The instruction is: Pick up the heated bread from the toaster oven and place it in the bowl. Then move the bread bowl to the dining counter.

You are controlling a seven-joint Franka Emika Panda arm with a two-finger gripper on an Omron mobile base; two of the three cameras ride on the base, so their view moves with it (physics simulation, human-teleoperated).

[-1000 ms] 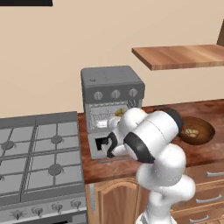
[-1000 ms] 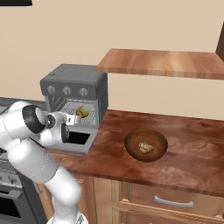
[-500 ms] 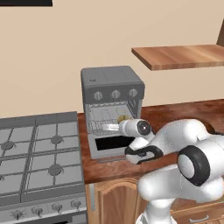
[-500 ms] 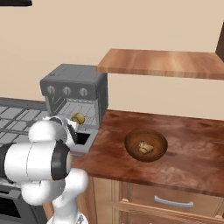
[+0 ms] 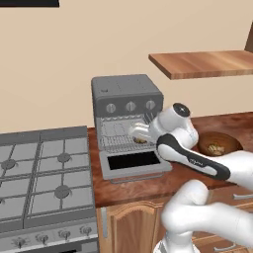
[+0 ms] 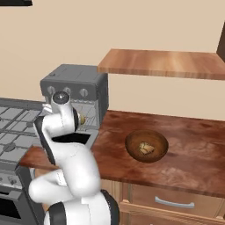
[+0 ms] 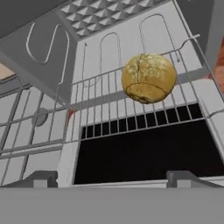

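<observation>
You see no readable writing anywhere, and your dark two-finger gripper (image 7: 111,177) stands spread wide, holding nothing, facing the lumpy golden-brown bun (image 7: 148,78) resting on the grey toaster oven's (image 5: 126,96) wire rack (image 7: 131,103).

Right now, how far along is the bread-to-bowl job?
Done: the toaster oven door is dropped open, exposing the wire rack.
In hand: the tool is open and lined up at the bread, which sits on the rack, not yet gripped.
Left: grasp the bread, drop it in the bowl, which already holds something pale, then carry the bowl to the dining counter.
</observation>
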